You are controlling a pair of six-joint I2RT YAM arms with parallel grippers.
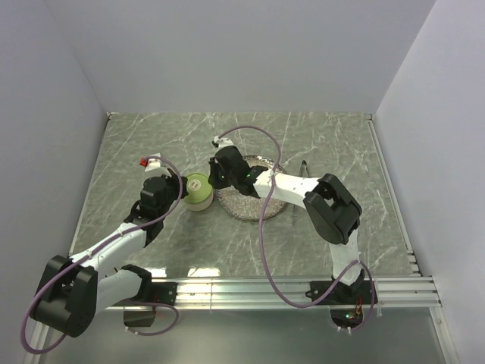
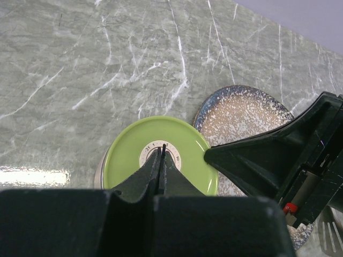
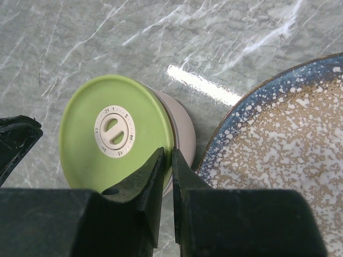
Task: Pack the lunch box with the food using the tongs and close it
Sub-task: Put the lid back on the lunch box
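The lunch box (image 1: 198, 191) stands left of the plate with its green lid (image 3: 86, 123) lying flat on the pale box (image 3: 183, 126). My left gripper (image 2: 162, 147) is shut, its tips over the white dial in the middle of the green lid (image 2: 128, 152). My right gripper (image 3: 167, 151) hangs over the lid's right rim. Its fingers are a narrow slit apart, one over the lid and one just outside it, with nothing seen pinched. The tongs (image 1: 303, 168) lie on the table right of the plate. No food shows; the box's inside is hidden by the lid.
The speckled grey plate (image 3: 289, 134) sits right beside the box and its visible surface is bare. In the top view both arms meet over the lunch box, the right forearm (image 1: 280, 188) crossing above the plate (image 1: 241, 208). Grey walls enclose the marbled table.
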